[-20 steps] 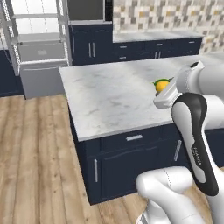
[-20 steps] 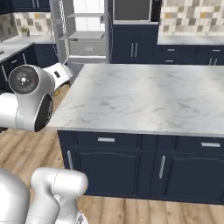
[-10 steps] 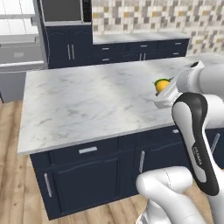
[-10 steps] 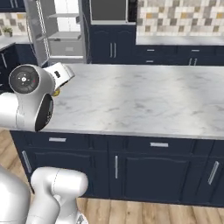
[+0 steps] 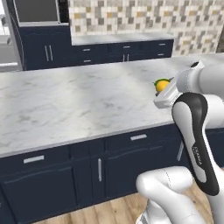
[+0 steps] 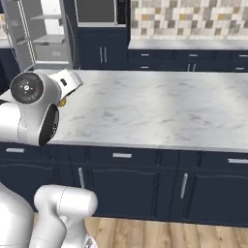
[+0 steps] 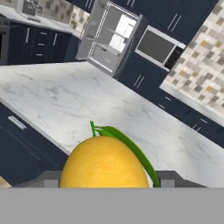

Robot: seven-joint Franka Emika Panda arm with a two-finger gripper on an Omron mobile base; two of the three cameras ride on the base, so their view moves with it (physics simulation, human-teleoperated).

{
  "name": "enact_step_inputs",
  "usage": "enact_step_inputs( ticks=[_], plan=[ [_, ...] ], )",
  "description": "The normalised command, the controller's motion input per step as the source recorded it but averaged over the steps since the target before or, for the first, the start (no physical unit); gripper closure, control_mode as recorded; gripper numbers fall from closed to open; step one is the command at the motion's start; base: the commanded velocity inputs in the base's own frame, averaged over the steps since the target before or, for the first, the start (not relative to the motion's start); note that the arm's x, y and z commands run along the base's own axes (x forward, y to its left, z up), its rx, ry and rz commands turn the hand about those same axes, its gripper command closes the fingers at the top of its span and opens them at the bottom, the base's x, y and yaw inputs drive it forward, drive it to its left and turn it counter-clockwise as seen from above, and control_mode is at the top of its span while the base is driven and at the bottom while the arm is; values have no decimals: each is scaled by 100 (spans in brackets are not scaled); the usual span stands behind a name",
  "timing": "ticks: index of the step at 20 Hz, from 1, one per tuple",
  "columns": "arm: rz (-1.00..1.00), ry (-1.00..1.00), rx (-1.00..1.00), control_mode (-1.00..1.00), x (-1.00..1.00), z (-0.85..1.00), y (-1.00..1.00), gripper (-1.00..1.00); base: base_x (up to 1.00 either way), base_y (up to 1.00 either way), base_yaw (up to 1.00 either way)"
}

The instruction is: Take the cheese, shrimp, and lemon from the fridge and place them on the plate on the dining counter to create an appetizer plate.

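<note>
While the arm rises at the lower right of the left base view, its gripper [image 5: 162, 89] hangs above the dining counter [image 5: 74, 103], over the right part of the white, grey-veined marble top. The lemon [image 5: 162, 84] shows as a small yellow shape with a bit of green on top, sitting right at the end of the white hand and held clear of the marble. Behind the island runs a marble worktop [image 5: 118, 38] on navy cabinets, backed by a checkered tile wall [image 5: 144, 15], with a dark oven [image 5: 36, 10] at the upper left.

From the right base view, the white hand reaches out over the left end of the dining counter [image 6: 160, 109], and a sliver of yellow lemon [image 6: 63, 102] peeks out just under it. The fridge [image 6: 41, 31] stands open at the upper left, its white inner walls and shelves showing.

Seen from the hand view, the lemon [image 7: 104, 162] sits large at the bottom centre, a green leaf curling along its right side; the jaws are closed on it from both sides. Beyond it lies the dining counter [image 7: 65, 98], and farther off the open fridge [image 7: 109, 37]
</note>
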Motion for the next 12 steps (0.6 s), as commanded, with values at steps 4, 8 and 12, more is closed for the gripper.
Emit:
enact_step_inputs(
  ticks=[4, 8, 12],
  plan=[
    [0, 0, 0, 100, 0, 0, 0, 100, -25, -100, 0],
    [0, 0, 0, 100, 0, 0, 0, 100, -3, -100, 0],
    [0, 0, 0, 100, 0, 0, 0, 100, 0, -100, 0]
  ],
)
